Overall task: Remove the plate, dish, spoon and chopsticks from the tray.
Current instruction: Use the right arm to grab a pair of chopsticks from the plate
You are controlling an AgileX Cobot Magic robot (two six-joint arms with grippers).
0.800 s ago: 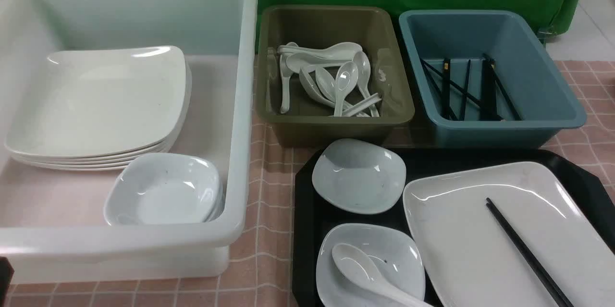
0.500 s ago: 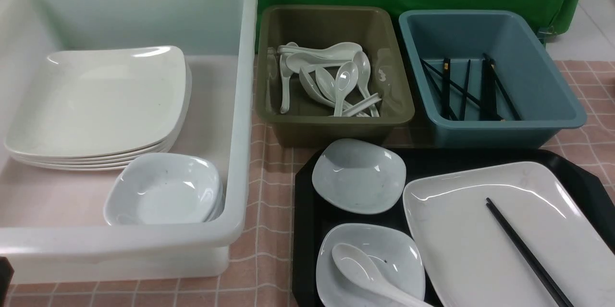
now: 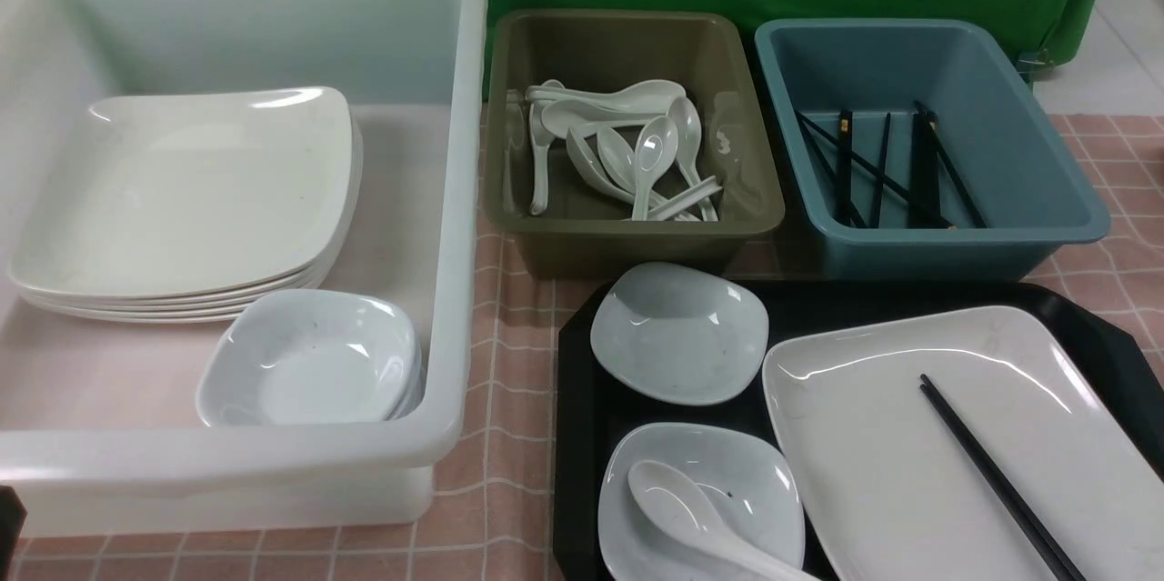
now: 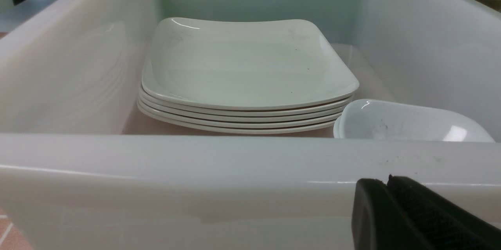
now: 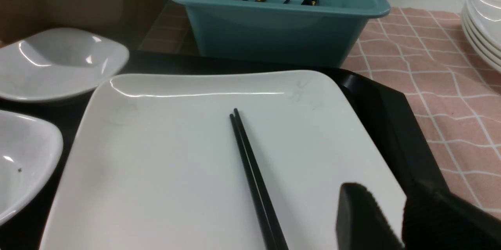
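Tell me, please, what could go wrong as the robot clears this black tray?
The thin black chopsticks lie loose on the large glossy white plate; lifting the plate first could send them sliding off. The white soup spoon rests in the nearer small pale dish, so moving that dish may tip it out.

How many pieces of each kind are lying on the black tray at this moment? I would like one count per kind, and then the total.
Large plate: 1
Small dishes, far dish and near dish: 2
Spoon: 1
Chopsticks: 2 sticks
Total on the tray: 6
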